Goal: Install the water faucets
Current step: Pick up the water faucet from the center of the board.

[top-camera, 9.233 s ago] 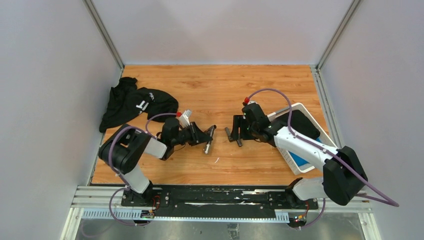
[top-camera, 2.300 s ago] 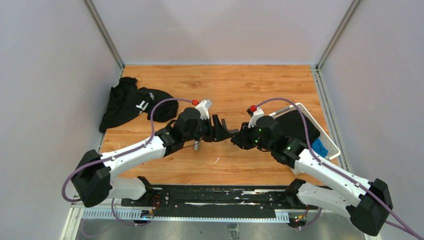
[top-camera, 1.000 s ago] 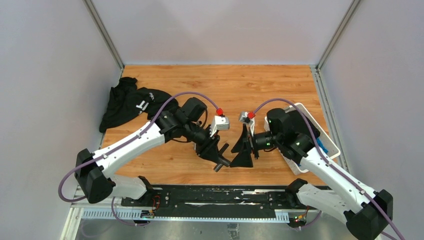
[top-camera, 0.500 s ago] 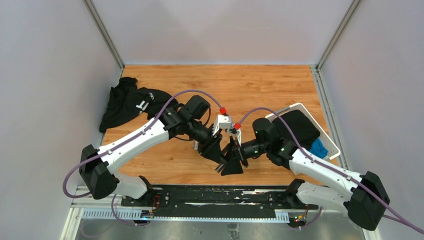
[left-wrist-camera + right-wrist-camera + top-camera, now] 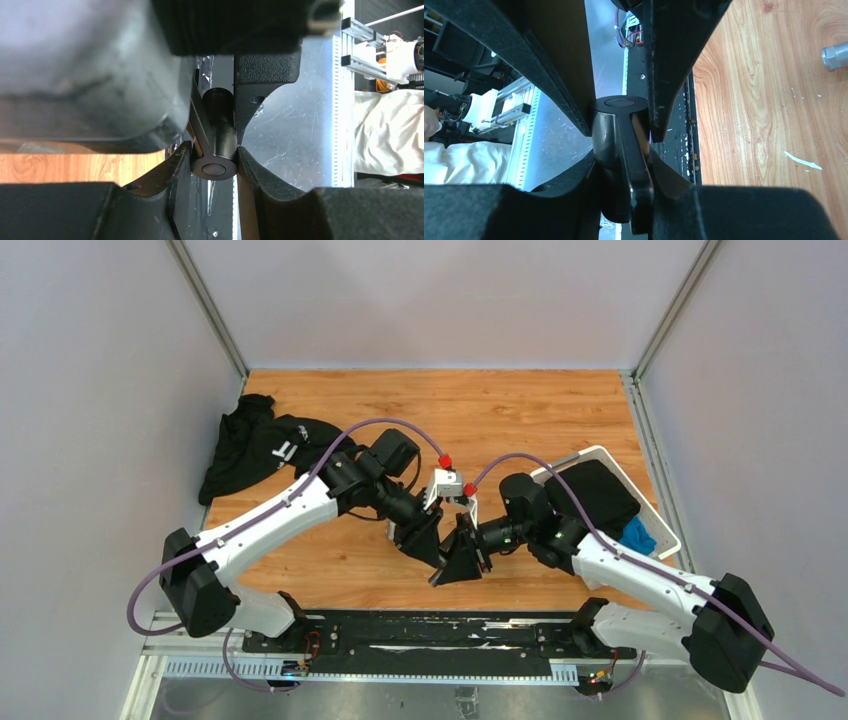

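Observation:
A dark-grey water faucet piece (image 5: pixel 216 145), a short cylinder with a thin lever along one side, is held above the table's front edge. My left gripper (image 5: pixel 214 169) is shut on its capped end, both pads pressing on the cylinder. My right gripper (image 5: pixel 624 175) comes from the opposite side and is closed on the same faucet piece (image 5: pixel 620 140), one finger against the body and one against the lever. In the top view the left gripper (image 5: pixel 432 545) and right gripper (image 5: pixel 463 558) meet tip to tip. Another grey pipe stub (image 5: pixel 836 55) lies on the wood.
A black cloth garment (image 5: pixel 265 445) lies at the table's left back. At the right stands a white basket (image 5: pixel 598 451) holding dark and blue cloth. The black base rail (image 5: pixel 400 625) runs just below the grippers. Grey walls close in both sides.
My right gripper has moved left up to the left gripper and its wide-open jaws have closed onto the faucet piece. The left gripper rose and shifted sideways.

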Action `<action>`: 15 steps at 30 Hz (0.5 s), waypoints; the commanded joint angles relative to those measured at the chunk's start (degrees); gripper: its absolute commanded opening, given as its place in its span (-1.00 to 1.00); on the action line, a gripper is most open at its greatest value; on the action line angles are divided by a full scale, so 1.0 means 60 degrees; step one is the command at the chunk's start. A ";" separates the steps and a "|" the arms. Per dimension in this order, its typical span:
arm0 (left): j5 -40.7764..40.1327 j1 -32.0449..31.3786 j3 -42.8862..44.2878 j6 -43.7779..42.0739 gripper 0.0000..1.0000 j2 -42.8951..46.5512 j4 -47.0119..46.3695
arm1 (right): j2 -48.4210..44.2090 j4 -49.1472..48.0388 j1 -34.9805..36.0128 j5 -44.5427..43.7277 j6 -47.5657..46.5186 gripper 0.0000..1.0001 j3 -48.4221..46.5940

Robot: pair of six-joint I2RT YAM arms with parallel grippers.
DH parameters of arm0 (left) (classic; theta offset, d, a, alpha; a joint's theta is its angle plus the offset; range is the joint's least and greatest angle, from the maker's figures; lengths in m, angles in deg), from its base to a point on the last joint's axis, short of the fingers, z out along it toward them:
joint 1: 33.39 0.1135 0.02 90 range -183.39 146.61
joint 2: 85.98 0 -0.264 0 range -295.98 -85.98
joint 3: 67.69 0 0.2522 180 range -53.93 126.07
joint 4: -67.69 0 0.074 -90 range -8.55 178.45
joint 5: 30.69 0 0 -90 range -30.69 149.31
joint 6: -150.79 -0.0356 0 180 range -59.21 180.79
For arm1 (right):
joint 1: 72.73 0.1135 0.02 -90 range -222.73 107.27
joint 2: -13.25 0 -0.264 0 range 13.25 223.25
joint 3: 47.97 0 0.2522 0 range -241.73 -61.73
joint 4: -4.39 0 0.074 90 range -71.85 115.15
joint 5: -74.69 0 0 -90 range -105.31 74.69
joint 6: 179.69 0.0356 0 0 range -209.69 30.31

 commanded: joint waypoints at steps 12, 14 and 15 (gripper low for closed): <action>-0.1995 0.1217 0.0110 0.0895 1.00 0.1678 -0.0509 | -0.2669 -0.1784 0.0152 -0.4705 0.2483 -1.00 0.1234; -0.3028 0.1221 -0.0467 0.1591 1.00 0.2340 -0.1498 | -0.3012 -0.2186 0.0146 -0.5272 0.2976 -1.00 0.1522; -0.3548 0.1139 -0.1007 0.1975 1.00 0.2783 -0.2280 | -0.3178 -0.2321 0.0143 -0.5540 0.3239 -1.00 0.1622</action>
